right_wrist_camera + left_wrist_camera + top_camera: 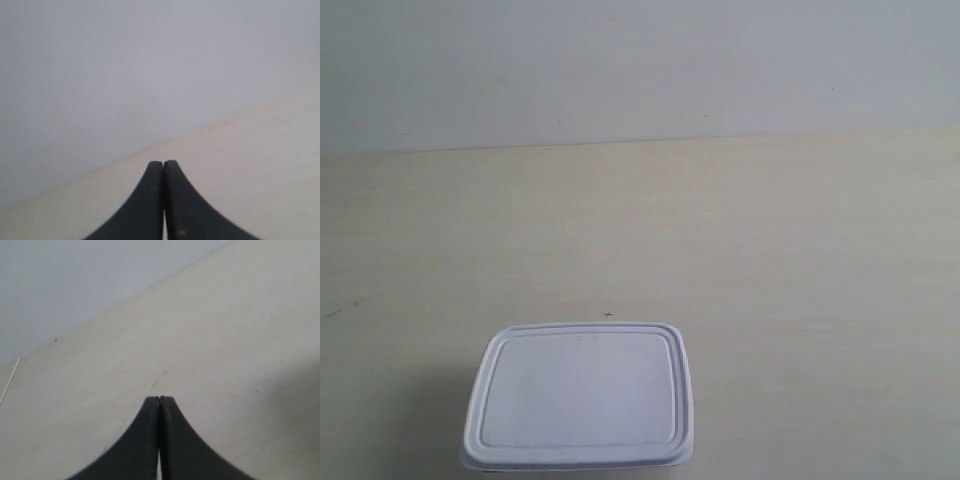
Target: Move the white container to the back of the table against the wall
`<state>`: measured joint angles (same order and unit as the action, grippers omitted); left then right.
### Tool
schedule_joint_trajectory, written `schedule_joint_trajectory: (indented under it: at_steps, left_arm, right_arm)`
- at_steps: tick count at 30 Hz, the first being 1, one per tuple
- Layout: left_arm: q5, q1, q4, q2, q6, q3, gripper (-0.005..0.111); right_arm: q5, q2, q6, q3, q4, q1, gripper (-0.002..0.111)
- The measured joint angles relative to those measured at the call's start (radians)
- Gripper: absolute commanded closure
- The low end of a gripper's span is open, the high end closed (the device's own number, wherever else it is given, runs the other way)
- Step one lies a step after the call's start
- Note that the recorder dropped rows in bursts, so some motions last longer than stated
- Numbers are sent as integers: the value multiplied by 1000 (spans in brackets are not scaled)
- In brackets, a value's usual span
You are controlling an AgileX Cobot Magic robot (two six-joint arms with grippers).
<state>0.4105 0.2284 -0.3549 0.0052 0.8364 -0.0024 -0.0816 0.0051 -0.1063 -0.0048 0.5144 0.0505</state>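
Your left gripper (159,399) and right gripper (163,163) are both clenched on nothing. The white container (582,395) sits untouched at six o'clock on the table (790,260). Your next move is probably to push it toward twelve, to the wall (640,60).

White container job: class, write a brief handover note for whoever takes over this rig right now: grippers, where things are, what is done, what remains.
Left gripper: shut, holding nothing, over bare table.
Right gripper: shut, holding nothing, pointed toward the wall.
White container: at the bottom of the exterior view, with a broad stretch of table between it and the wall.
Done: nothing yet.
Left: the whole move to the wall.
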Motion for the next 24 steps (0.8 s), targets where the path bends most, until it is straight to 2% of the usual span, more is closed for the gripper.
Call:
schedule_joint_trajectory:
  at_steps: [5,10,15,24]
  left_arm:
    - [2,-13,-11,0,0,0,107]
    - [10,-13,-16,0,0,-77,107]
    - [10,-13,-33,2,0,-167,107]
    - [10,-13,-92,156,0,-317,107]
  right_arm:
    - [82,0,70,0,163,0,108]
    - [-91,0,87,-45,198,0,108]
    - [-185,0,56,-139,198,0,108]
    - [-377,60,-85,-274,212,7,108]
